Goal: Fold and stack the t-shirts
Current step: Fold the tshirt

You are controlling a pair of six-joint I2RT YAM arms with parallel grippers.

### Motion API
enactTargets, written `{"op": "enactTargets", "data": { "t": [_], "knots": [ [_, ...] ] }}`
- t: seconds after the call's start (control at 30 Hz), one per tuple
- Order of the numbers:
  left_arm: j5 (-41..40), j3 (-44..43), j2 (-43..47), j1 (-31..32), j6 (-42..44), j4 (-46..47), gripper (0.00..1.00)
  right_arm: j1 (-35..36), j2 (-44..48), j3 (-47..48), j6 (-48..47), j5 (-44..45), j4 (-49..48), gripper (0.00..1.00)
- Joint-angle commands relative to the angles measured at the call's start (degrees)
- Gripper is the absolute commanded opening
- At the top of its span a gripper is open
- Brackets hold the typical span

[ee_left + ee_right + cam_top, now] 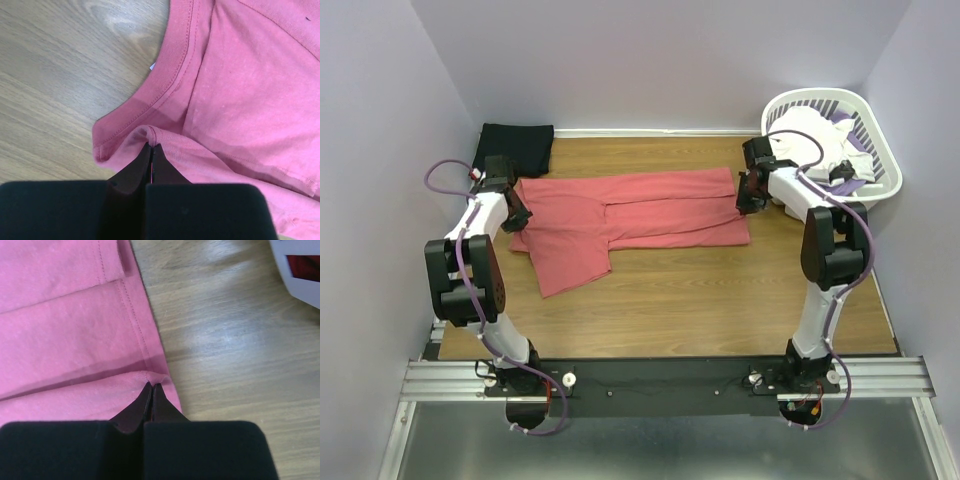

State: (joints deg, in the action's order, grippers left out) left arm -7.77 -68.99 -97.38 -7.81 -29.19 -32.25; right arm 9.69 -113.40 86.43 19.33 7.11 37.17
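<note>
A coral-red t-shirt (630,215) lies spread lengthwise across the wooden table, one long side folded over onto itself and a sleeve sticking out toward the front left. My left gripper (517,212) is shut on a pinch of its cloth at the collar end (151,144); the neckband (172,75) curves just beyond the fingertips. At the opposite end my right gripper (748,196) is shut on the hem corner (152,385), where the folded layer's edge meets the hem. A black t-shirt (515,148) lies folded at the back left corner.
A white slatted basket (865,125) holding white and dark cloth stands at the back right, close to the right arm. Purple walls close in the table on three sides. Bare wood shows in front of the red shirt (720,300).
</note>
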Motion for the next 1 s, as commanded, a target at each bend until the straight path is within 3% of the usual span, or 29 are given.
{"op": "enactTargets", "data": {
  "t": [0.0,0.1,0.17,0.2,0.3,0.43,0.6,0.7,0.8,0.97],
  "knots": [
    [0.4,-0.5,-1.0,-0.6,-0.6,2.4,0.00,-0.4,-2.5,0.9,-0.4,2.0,-1.3,0.01],
    [0.2,-0.3,-0.9,-0.6,-0.6,2.9,0.03,-0.4,-2.9,0.2,-0.3,2.0,-1.7,0.01],
    [0.6,-0.4,-0.6,-0.6,0.1,3.0,0.16,-0.5,-2.6,0.1,-0.3,1.9,-1.6,0.08],
    [0.8,-0.4,0.2,-0.6,0.2,3.0,0.19,-0.3,-1.7,0.0,-0.4,1.6,-1.6,0.15],
    [0.1,0.0,3.3,-0.4,0.6,2.9,0.44,0.1,1.0,0.1,-1.1,-0.4,-1.6,0.37],
    [-1.5,1.8,8.7,0.5,1.6,1.7,0.66,1.9,5.6,-1.1,-1.4,-2.5,-1.7,0.53],
    [-1.6,9.5,17.9,3.9,1.3,-0.7,0.68,4.5,11.3,-4.8,-0.9,-5.6,-1.7,0.60],
    [-2.1,14.7,21.5,10.3,-1.6,-2.4,0.68,4.8,15.0,-7.9,-0.7,-6.8,-2.0,0.64],
    [-2.0,19.0,22.9,16.9,-6.0,-3.0,0.68,5.0,18.5,-10.6,-0.7,-9.7,-2.4,0.69],
    [-3.0,22.8,20.7,22.0,-9.2,-2.3,0.66,4.9,21.9,-14.2,-1.1,-10.7,-3.2,0.75]
  ]
}}
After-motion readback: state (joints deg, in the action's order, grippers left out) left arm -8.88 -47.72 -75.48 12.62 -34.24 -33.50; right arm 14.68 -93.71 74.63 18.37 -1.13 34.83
